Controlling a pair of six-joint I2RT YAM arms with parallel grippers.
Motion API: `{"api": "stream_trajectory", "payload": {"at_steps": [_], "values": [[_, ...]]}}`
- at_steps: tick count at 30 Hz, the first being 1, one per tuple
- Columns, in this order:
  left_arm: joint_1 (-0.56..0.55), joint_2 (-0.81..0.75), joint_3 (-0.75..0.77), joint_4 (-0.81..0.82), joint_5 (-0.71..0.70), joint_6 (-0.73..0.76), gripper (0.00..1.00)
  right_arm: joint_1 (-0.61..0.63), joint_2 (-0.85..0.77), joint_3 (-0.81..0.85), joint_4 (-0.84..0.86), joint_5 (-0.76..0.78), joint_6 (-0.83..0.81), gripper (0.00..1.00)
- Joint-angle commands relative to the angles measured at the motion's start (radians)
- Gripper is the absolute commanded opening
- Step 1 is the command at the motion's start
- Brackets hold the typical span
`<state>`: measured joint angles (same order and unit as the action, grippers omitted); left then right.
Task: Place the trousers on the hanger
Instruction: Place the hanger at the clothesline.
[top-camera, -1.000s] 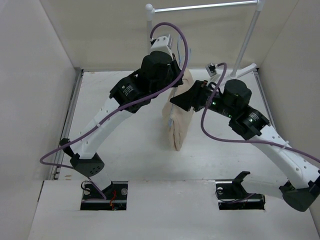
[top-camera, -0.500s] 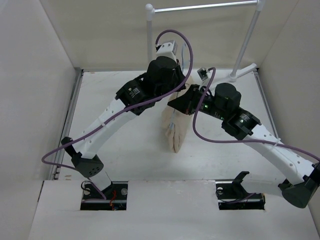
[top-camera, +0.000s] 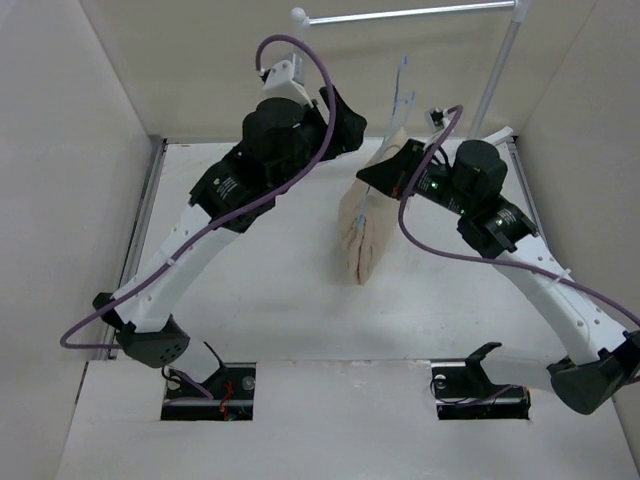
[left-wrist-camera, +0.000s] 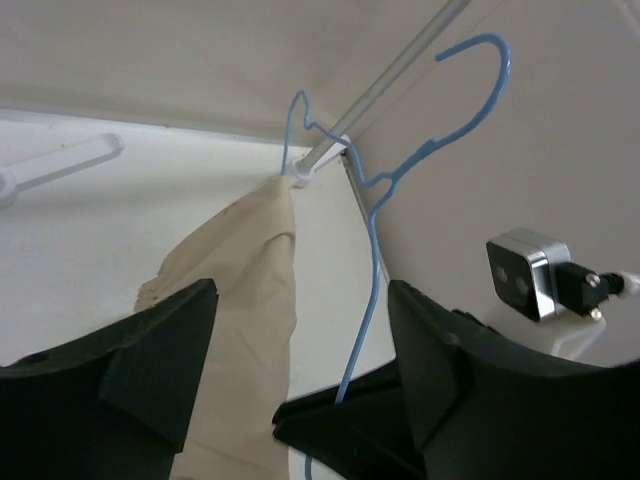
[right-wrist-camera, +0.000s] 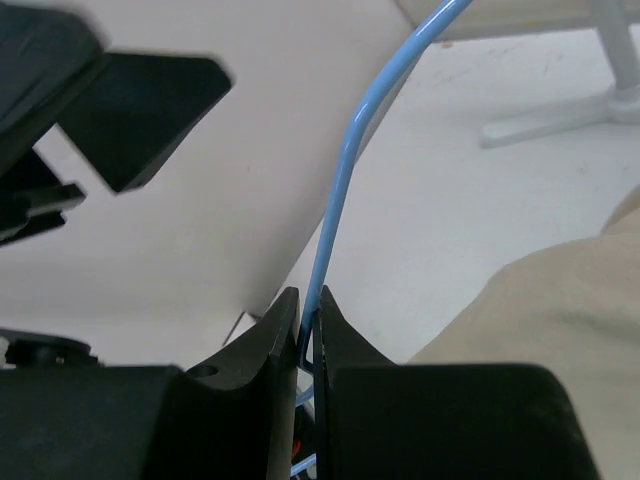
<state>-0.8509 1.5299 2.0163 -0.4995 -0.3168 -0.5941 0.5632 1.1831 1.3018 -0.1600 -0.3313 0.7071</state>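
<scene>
Tightly on hanger (right-wrist-camera: 335, 220), right fingers (right-wrist-camera: 272, 345)

White table (top-camera: 250, 300), matte, boxed in by pale walls on the left, far and right sides. I see a metal strip (top-camera: 148, 220) running along its left edge.

Far right corner: the foot of the white rail stand (top-camera: 488, 141) sits flat on the top.

Just right of centre: tan trousers (top-camera: 365, 235) hang down toward the surface. Their lower end looks to touch the table, but from above I can't be sure.

Near edge: left arm base (top-camera: 205, 385) and right arm base (top-camera: 480, 388), each set in a cut-out.
</scene>
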Motion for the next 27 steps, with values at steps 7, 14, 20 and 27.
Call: {"api": "stream_trajectory", "payload": {"at_steps": [7, 14, 20, 27], "values": [[0.164, -0.275, -0.345, 0.085, -0.010, -0.058, 1.00, -0.289, 0.254, 0.365, 0.002, -0.135, -0.073, 0.01], [0.269, -0.404, -0.707, 0.078, -0.004, -0.116, 1.00, -0.440, 0.528, 0.716, -0.084, -0.216, -0.080, 0.01], [0.318, -0.410, -0.858, 0.072, 0.048, -0.148, 1.00, -0.487, 0.703, 0.916, -0.142, -0.233, -0.069, 0.01], [0.379, -0.386, -0.919, 0.101, 0.127, -0.173, 1.00, -0.495, 0.760, 0.893, -0.131, -0.216, -0.049, 0.03]]}}
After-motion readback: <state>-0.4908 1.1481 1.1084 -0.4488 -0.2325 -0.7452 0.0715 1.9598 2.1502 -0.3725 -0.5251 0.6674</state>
